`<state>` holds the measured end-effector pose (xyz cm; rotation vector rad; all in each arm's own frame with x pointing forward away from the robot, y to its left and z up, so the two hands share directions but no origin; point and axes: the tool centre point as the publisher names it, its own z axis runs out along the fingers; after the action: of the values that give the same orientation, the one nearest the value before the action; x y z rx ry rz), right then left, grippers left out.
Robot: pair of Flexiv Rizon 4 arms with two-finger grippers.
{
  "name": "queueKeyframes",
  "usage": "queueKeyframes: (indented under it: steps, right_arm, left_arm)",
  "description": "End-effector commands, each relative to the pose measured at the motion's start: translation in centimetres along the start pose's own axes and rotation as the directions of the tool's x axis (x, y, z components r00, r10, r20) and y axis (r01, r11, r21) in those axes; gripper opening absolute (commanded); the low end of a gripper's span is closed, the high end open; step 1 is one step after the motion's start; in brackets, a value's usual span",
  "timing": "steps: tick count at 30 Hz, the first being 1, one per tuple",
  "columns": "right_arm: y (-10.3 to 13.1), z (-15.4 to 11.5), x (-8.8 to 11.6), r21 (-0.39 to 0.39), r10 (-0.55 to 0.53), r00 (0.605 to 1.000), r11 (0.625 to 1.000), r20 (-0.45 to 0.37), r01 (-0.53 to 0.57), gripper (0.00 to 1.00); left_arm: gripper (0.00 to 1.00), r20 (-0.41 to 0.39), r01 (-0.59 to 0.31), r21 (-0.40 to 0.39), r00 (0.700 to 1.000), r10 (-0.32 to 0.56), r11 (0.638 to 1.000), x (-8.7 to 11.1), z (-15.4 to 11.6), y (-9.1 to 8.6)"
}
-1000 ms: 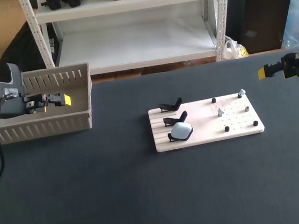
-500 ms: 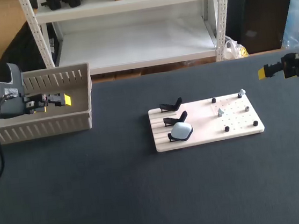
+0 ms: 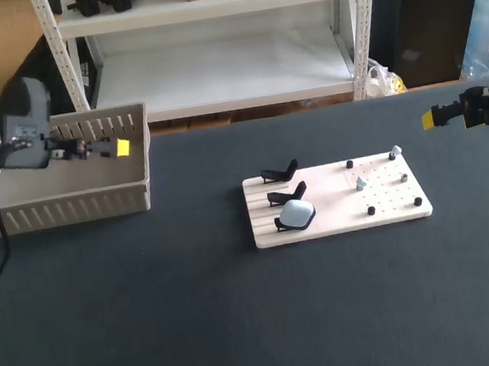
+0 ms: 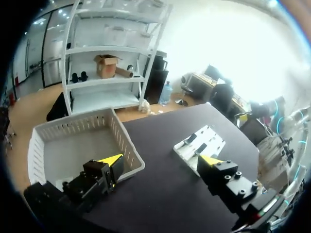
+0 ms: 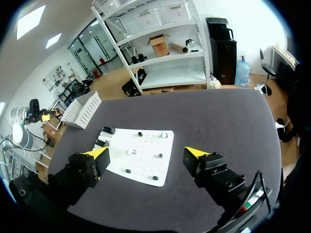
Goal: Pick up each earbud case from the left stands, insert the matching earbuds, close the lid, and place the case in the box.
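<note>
Dark tbl w/ white pegboard lying flat, a bit right of ctr.

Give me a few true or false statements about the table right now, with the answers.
One case sits on a stand on the board. True.
The left gripper holds a case. False: it is open and empty.
The box stands to the board's right. False: it stands to the board's left.
The right gripper is open and empty. True.
</note>
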<state>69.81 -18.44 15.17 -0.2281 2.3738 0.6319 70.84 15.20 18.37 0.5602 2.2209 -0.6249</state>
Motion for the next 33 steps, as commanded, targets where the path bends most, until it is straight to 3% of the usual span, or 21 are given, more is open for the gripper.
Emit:
queueKeyframes:
  steps: [1,9,15,24,28,33]
  right_arm:
    - [-0.2,0.1,0.0,-0.005,-0.001,1.000,1.000,-0.001,0.001,1.00]
    - [-0.2,0.1,0.0,-0.005,-0.001,1.000,1.000,-0.001,0.001,1.00]
    - [-0.2,0.1,0.0,-0.005,-0.001,1.000,1.000,-0.001,0.001,1.00]
    - [-0.2,0.1,0.0,-0.005,-0.001,1.000,1.000,-0.001,0.001,1.00]
    - [-0.2,0.1,0.0,-0.005,-0.001,1.000,1.000,-0.001,0.001,1.00]
    - [-0.2,0.1,0.0,-0.005,-0.001,1.000,1.000,-0.001,0.001,1.00]
  left_arm:
    - [1.00,0.017,-0.113,0.169,0.994,0.112,0.979,-1.0,0.4,-0.8]
    - [1.00,0.032,-0.380,0.330,0.920,0.392,0.864,-1.0,1.6,-4.2]
    - [1.00,0.058,-0.485,0.354,0.865,0.499,0.799,0.1,2.7,-6.0]
    - [1.00,0.171,-0.615,0.387,0.780,0.602,0.687,1.1,3.8,-8.3]
    - [1.00,0.175,-0.619,0.436,0.771,0.613,0.653,2.1,5.5,-8.9]
    - [1.00,0.159,-0.598,0.488,0.777,0.609,0.636,3.7,8.4,-9.5]
